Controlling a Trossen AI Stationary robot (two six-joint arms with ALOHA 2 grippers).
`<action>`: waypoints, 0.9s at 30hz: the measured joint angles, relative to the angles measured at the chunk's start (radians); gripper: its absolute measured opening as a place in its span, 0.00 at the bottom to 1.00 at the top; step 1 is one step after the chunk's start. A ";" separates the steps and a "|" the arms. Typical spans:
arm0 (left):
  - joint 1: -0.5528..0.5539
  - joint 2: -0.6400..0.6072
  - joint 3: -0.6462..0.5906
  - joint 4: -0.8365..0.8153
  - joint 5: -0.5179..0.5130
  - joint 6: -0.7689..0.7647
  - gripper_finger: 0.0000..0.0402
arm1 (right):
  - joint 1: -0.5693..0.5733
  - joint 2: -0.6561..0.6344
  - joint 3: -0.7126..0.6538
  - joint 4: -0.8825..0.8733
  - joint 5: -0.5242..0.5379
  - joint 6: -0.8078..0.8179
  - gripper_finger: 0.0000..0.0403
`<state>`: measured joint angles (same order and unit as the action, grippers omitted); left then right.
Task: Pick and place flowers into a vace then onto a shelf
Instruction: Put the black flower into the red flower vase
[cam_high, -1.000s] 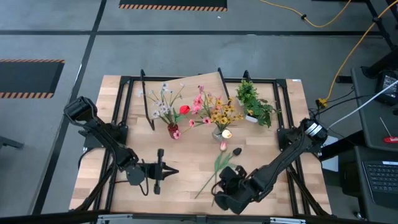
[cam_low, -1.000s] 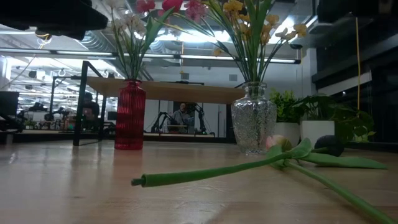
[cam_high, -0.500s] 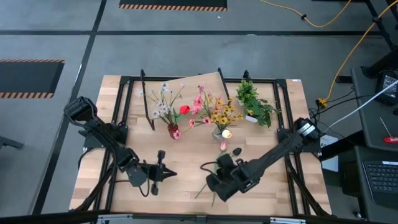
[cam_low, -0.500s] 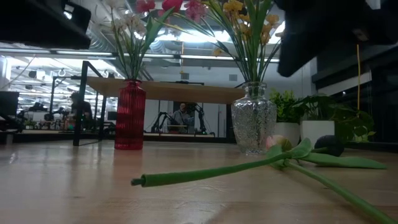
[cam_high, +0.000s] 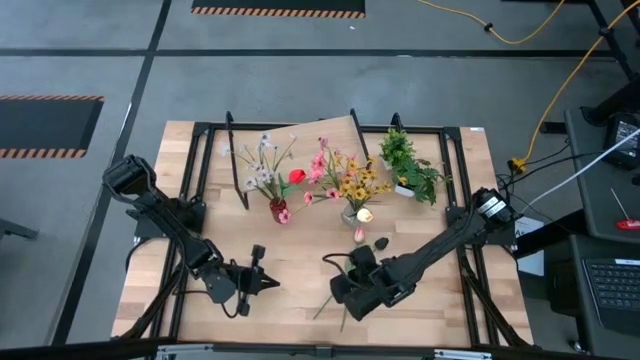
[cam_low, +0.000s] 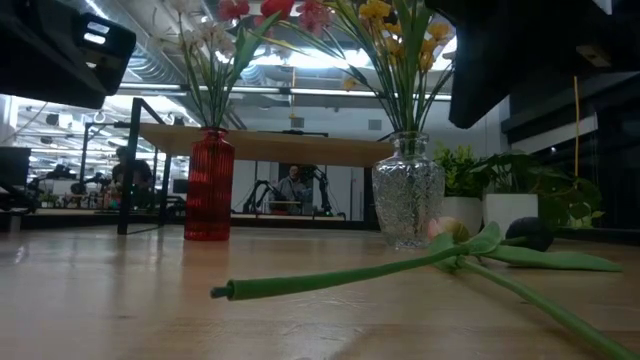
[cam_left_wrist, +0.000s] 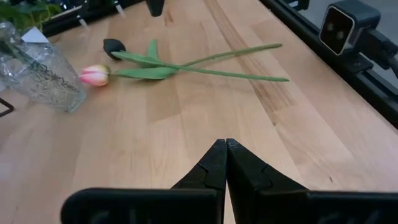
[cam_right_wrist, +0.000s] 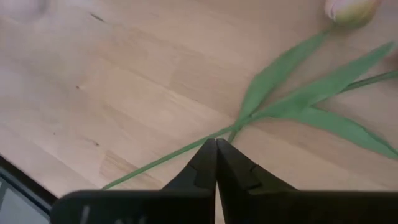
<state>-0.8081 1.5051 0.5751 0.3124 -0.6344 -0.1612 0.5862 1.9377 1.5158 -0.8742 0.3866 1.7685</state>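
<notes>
Bright, even light; blurred wrist foregrounds.

Left gripper (cam_left_wrist: 225, 149) closed, right gripper (cam_right_wrist: 216, 151) apparently closed

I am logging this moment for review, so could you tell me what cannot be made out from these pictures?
- High view: the loose stems pass under the right gripper, so its height above them is hidden.
- Low view: both grippers are cut off by the top edge; only dark arm parts show.
- Low view: the vase flowers are cut off at the top.
- Right wrist view: the pink bud is cut by the edge and blurred.
</notes>
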 joint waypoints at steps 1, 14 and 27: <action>-0.003 0.000 0.000 -0.003 0.000 0.000 0.01 | 0.000 0.000 0.000 0.000 0.000 0.004 0.03; -0.017 0.000 0.000 -0.041 0.007 0.000 0.01 | -0.001 0.003 0.000 -0.012 -0.002 0.130 0.36; -0.017 0.000 0.000 -0.055 0.007 0.007 0.00 | -0.001 0.088 -0.002 -0.004 -0.038 0.408 0.56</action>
<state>-0.8249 1.5051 0.5751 0.2569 -0.6277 -0.1539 0.5853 2.0254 1.5135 -0.8780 0.3484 2.1770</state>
